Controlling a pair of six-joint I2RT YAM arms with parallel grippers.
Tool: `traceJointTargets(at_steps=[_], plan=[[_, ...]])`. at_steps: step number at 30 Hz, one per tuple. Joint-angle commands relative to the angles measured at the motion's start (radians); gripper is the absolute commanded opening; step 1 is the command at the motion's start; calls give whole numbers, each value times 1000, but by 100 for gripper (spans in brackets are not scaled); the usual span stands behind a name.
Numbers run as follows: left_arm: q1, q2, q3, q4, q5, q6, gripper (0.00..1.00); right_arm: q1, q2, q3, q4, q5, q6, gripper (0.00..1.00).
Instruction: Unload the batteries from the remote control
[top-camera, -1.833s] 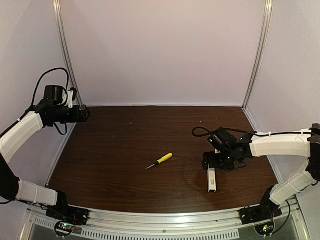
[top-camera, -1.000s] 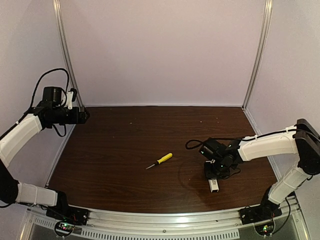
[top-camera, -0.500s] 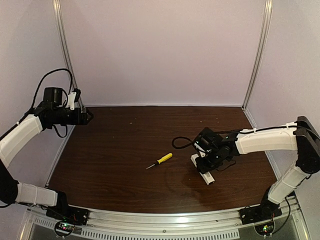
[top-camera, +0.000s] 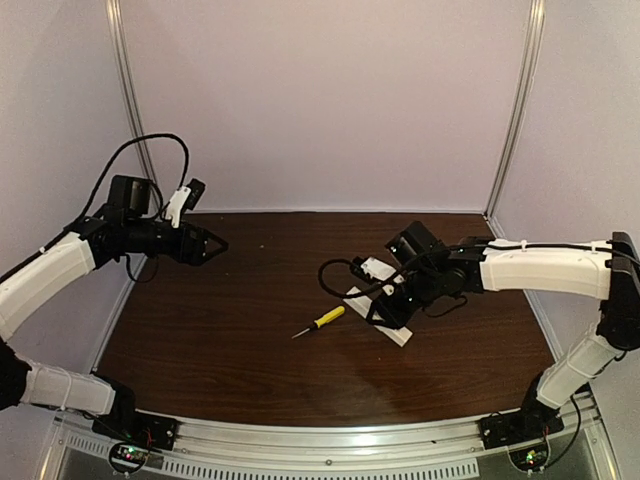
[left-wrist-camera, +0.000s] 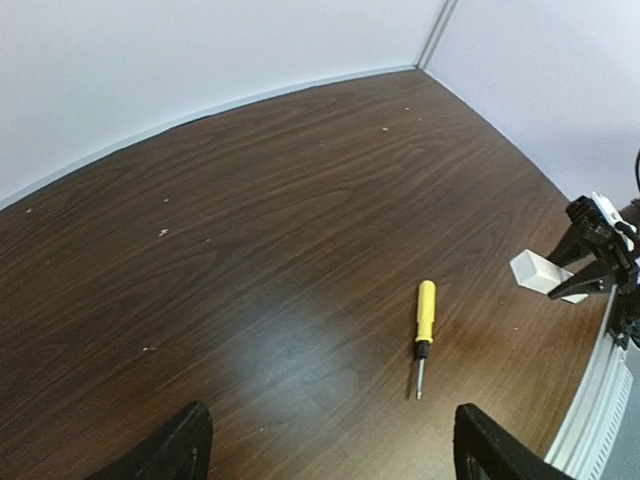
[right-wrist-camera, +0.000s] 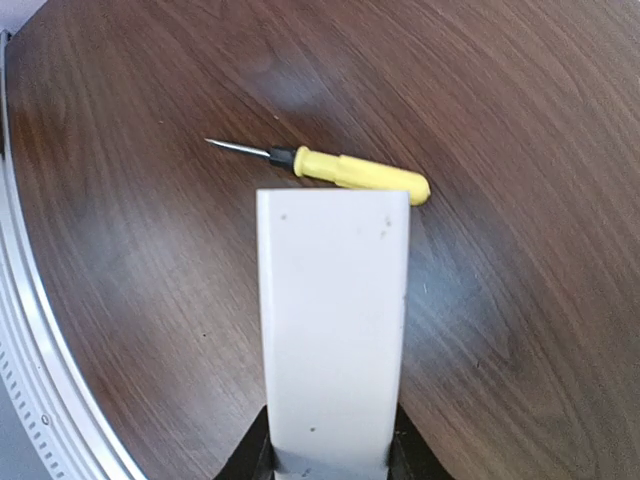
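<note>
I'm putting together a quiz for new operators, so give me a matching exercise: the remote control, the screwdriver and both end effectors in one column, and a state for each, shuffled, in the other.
Column one
1. remote control
2. screwdriver
3. left end effector
4. right end effector

Column two
A. yellow-handled, lying loose on the table
B. open, holding nothing
C. white, clamped between two fingers
D. shut on a white bar

Pairs: 1-C, 2-A, 3-B, 4-D
</note>
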Motion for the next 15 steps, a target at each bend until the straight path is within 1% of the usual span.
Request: traceJointTargets(at_steps=[1, 6, 8, 9, 10, 11, 15], plan=[[-21, -26, -19, 57, 102, 35, 87, 5, -31, 75, -17, -81, -174, 12], [-21, -53, 8, 81, 105, -18, 95, 5, -34, 130, -66, -140, -250, 11], [-21, -62, 7, 106, 112, -33, 95, 5, -39, 148, -72, -160, -260, 11], [-21, -67, -3, 127, 112, -43, 93, 5, -40, 155, -74, -171, -265, 11], [-21, -72, -22, 156, 91, -70, 92, 5, -38, 162, -79, -179, -270, 11], [-21, -72, -26, 166, 73, -77, 96, 6, -34, 172, -89, -186, -274, 11], [-21, -49, -3, 152, 179, 19, 97, 5, -2, 233, -166, -220, -296, 11]])
